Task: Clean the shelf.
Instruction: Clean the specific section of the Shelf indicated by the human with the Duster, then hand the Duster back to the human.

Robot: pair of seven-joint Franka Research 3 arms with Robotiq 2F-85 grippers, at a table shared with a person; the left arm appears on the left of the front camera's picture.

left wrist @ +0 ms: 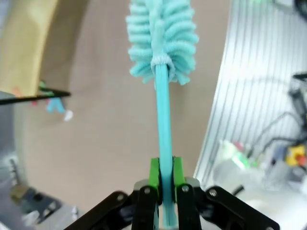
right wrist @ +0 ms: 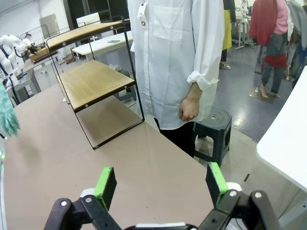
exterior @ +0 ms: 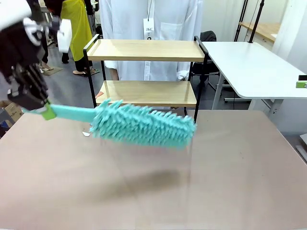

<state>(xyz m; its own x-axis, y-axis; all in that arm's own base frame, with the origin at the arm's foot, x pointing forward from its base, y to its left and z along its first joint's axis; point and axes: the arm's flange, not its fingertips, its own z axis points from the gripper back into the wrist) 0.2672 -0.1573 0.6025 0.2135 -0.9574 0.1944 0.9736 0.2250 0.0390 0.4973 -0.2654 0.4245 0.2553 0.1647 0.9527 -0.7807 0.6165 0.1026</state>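
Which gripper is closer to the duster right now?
Left. The left gripper is shut on the duster handle, holding it over the table. The right gripper is open, off to the side, facing the shelf.

The left gripper (left wrist: 165,184) clamps the thin handle of a teal duster (left wrist: 162,38) (fluffy head far out) above the tan tabletop (left wrist: 105,134).

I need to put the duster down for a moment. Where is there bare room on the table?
The near half of the tan table, below and right of the duster held by the left gripper, is bare. The patch in front of the right gripper is bare too. It is tighter at the far edge, around the shelf.
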